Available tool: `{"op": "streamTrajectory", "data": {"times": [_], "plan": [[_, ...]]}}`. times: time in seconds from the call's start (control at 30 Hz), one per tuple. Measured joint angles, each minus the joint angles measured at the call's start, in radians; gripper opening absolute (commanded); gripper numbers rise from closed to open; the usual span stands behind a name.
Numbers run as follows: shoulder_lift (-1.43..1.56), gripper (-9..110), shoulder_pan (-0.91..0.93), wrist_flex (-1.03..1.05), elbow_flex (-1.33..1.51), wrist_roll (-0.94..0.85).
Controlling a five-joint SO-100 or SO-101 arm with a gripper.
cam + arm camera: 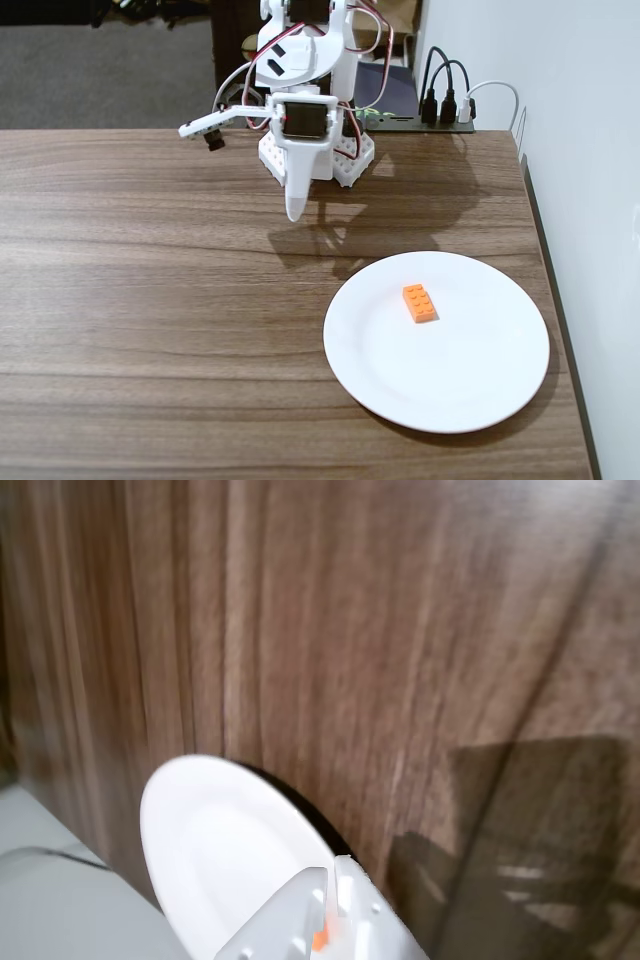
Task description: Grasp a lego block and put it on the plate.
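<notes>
The small orange lego block point(419, 303) lies flat on the white plate point(450, 385), left of the plate's middle, with nothing touching it. My white gripper point(294, 212) hangs point-down near the arm's base at the back of the table, well away from the plate, its jaws together and empty. In the wrist view the plate point(210, 845) sits at lower left. The gripper point(331, 872) enters from the bottom edge, and a sliver of the orange lego block point(320, 940) shows through the narrow slit between the fingers.
The arm's base point(345, 165) stands at the table's back edge. A black power strip with plugs point(445, 108) sits at the back right. The table's right edge point(545, 260) runs along a white wall, close to the plate.
</notes>
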Motion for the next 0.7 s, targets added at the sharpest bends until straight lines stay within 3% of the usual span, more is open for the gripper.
{"op": "streamTrajectory", "data": {"times": [0.7], "plan": [[0.135,0,-0.107,0.02,0.167,0.087]]}}
